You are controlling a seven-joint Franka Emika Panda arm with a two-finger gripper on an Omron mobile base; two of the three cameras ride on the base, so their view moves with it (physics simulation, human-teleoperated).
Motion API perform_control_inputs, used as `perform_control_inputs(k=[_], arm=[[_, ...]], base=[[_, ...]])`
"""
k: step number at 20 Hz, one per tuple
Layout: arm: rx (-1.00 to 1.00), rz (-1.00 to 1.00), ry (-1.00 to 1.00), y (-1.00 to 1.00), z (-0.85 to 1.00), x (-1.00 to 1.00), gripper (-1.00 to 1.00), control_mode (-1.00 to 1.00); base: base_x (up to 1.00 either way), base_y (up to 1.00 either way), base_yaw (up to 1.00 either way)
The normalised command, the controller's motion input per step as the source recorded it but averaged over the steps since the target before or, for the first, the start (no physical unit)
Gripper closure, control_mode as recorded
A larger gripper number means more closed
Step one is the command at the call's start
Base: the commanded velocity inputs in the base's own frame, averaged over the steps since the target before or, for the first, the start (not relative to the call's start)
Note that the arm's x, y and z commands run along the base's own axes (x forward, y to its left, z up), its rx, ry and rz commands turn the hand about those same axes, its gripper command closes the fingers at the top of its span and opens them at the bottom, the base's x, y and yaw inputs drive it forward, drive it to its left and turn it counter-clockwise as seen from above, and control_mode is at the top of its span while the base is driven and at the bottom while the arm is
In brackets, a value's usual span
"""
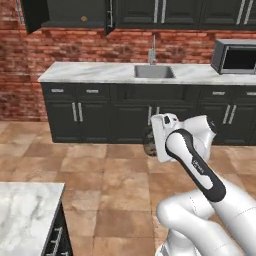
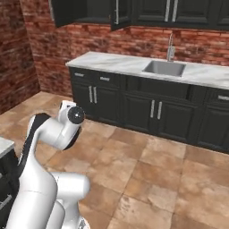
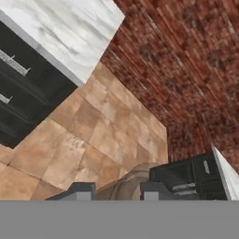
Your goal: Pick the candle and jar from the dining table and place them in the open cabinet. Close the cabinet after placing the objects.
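While my arm is folded above the tiled floor, my gripper [image 3: 113, 192] pinches the dark rounded jar [image 3: 128, 184] between well-parted fingers. Off to the side lies the marble tabletop [image 3: 70, 32]; across the kitchen, the cabinet [image 1: 65, 14] stands open, the candle [image 1: 84, 19] on its shelf.

candle [image 1: 84, 19] in the cabinet [image 1: 65, 12], above the counter [image 1: 90, 73] left of the sink [image 1: 154, 72].
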Motion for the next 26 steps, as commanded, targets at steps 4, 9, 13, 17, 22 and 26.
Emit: perform_control_inputs(k=[4, 9, 13, 17, 22, 26], arm=[[0.00, 0.00, 0.00, 0.00, 0.00, 0.00, 1.00, 1.00], [0.00, 0.00, 0.00, 0.00, 0.00, 0.00, 1.00, 1.00], [0.00, 0.00, 0.00, 0.00, 0.00, 0.00, 1.00, 1.00], [0.00, 0.00, 0.00, 0.00, 0.00, 0.00, 1.00, 1.00], [0.00, 0.00, 0.00, 0.00, 0.00, 0.00, 1.00, 1.00], [0.00, 0.00, 0.00, 0.00, 0.00, 0.00, 1.00, 1.00]], base=[[1.00, 0.00, -0.23], [1.00, 0.12, -0.19], [1.00, 0.33, -0.15], [0.94, 0.47, -0.12], [0.65, 0.66, -0.11], [0.41, 0.79, -0.11]])
